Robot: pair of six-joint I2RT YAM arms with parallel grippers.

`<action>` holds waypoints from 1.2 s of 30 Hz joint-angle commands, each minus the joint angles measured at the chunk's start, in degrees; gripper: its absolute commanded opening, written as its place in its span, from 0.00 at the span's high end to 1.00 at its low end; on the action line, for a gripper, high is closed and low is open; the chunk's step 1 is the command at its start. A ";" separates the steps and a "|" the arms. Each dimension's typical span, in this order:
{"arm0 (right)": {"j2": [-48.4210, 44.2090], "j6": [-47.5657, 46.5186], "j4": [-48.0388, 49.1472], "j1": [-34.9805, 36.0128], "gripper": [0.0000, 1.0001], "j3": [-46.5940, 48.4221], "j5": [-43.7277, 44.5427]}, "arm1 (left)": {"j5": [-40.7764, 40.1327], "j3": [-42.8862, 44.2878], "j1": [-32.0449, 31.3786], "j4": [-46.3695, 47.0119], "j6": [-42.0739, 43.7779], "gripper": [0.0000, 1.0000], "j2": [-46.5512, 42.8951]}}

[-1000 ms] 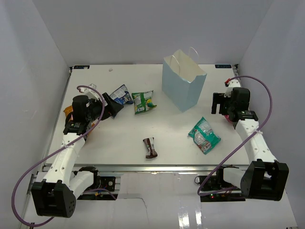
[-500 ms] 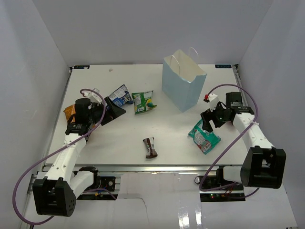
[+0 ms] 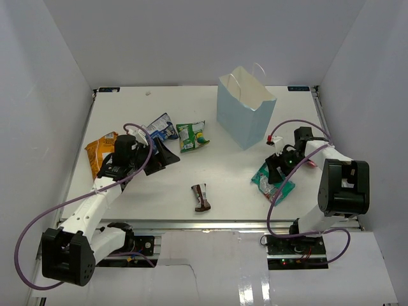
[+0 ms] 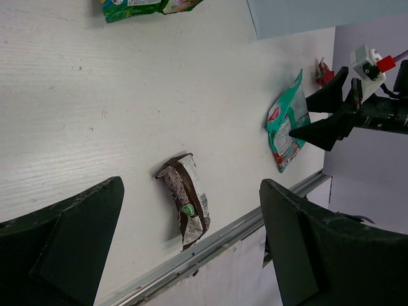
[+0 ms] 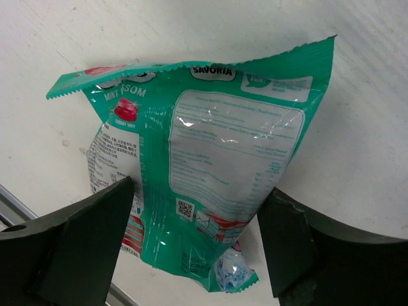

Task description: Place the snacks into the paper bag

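Closest to me is the small dark brown bar (image 3: 201,196), lying flat by the front edge of the table (image 3: 229,172) with nothing on it. Just past it on the right, the right gripper (image 3: 278,170) is spread wide and straddling the teal-green packet (image 5: 229,153), one finger on each side, not pinching it yet. That's where I'd worry. The packet is flat, slick foil, so my guess is the fingers either scrape the table or the packet squirts out when they close. The left gripper (image 3: 164,152) is also wide open and holding nothing. It's aimed roughly at the brown bar but well short of it. The orange chip bag (image 3: 102,150) sits to its left, and further back are the green-and-white packet (image 3: 192,136) and the blue-and-white packet (image 3: 162,126). At the back stands the paper bag (image 3: 245,118), upright with its mouth open. It looks light, so a bump on the rim or a snag on a handle could tip it. Count: six snacks out on the table, one of each, one bag, two open grippers.
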 commanded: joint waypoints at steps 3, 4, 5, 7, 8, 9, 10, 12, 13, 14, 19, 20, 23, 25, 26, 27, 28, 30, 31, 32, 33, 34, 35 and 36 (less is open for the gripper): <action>0.30 -0.31 1.36 -0.13 0.37 -0.38 -1.86 | -1.60 -0.97 -1.52 0.29 -0.76 0.02 -0.14; 0.21 -0.49 1.54 -0.13 0.43 -1.00 -1.86 | -1.60 -1.14 -1.78 0.38 -0.85 0.02 0.04; -0.05 -0.84 1.80 -0.22 0.53 -2.23 -1.86 | -1.69 -1.49 -2.40 0.47 -0.94 0.02 0.39; -1.19 -1.28 2.41 -0.40 0.62 -3.20 -2.12 | -1.87 -1.58 -3.01 0.55 -1.03 0.02 0.74; -1.81 -1.54 2.51 -0.57 0.69 -3.47 -2.38 | -1.95 -1.76 -3.37 0.55 -1.12 0.02 0.92; -3.21 -1.89 2.42 -1.18 0.71 -3.82 -2.99 | -2.22 -1.76 -3.89 0.64 -1.12 0.02 1.18; -4.09 -2.42 2.16 -1.45 0.74 -4.34 -4.39 | -2.31 -1.85 -4.16 0.73 -1.20 0.02 1.44; -7.42 -5.31 1.11 -2.24 0.79 -4.52 -6.42 | -2.40 -1.94 -4.77 0.73 -1.20 0.02 1.97; -8.57 -6.89 0.06 -2.42 0.80 -4.26 -9.56 | -2.40 -1.85 -5.04 0.90 -1.20 0.02 2.15; -10.06 -8.47 -2.39 -2.59 0.82 -4.00 -11.42 | -2.48 -1.94 -5.21 0.91 -1.12 0.02 2.41; -19.47 -19.56 -11.37 -2.68 0.84 1.00 -24.06 | -2.83 -1.76 -6.53 1.08 -1.20 0.02 3.55; -20.09 -19.65 -13.03 -2.68 0.85 4.67 -25.57 | -2.92 -1.76 -7.06 1.26 -1.38 0.02 3.64; -20.97 -16.15 -13.49 -2.51 0.86 11.36 -30.24 | -3.10 -1.41 -7.67 1.26 -1.56 0.02 4.61; -20.45 -10.37 -9.91 -2.07 0.87 20.83 -32.69 | -3.36 -1.15 -8.99 1.35 -1.82 0.02 5.22; -20.45 -7.20 -9.89 -2.07 0.88 20.88 -33.06 | -3.36 -1.15 -8.99 1.26 -1.82 0.02 5.40; -20.36 -3.08 -3.88 -1.63 0.89 24.53 -32.97 | -3.80 -1.15 -9.78 1.35 -2.08 0.02 5.57; -20.36 1.57 0.01 -1.54 0.89 26.05 -31.84 | -3.98 -1.06 -10.05 1.35 -2.26 0.02 5.66; -19.75 14.50 7.48 -1.10 0.92 30.08 -29.56 | -4.50 -1.06 -11.18 1.43 -2.70 0.02 5.84; -19.22 17.76 13.26 -1.01 0.92 31.67 -27.19 | -4.85 -1.06 -11.45 1.52 -3.05 0.02 5.93; -18.61 23.36 15.75 -0.66 0.92 33.25 -25.00 | -5.03 -1.06 -12.06 1.52 -3.22 0.02 5.93; -16.95 25.76 18.13 0.38 0.92 34.75 -22.62 | -5.29 -1.06 -12.42 1.52 -3.40 0.02 6.01; -15.89 27.18 20.67 0.83 0.92 37.98 -18.95 | -5.38 -1.06 -12.60 1.61 -3.66 0.02 6.02; -14.66 28.24 21.57 1.62 0.92 39.67 -16.30 | -5.56 -1.06 -12.95 1.61 -3.93 0.02 6.10; -12.21 29.38 22.27 3.71 0.92 41.16 -13.66 | -5.91 -1.06 -13.56 1.61 -4.02 0.02 6.28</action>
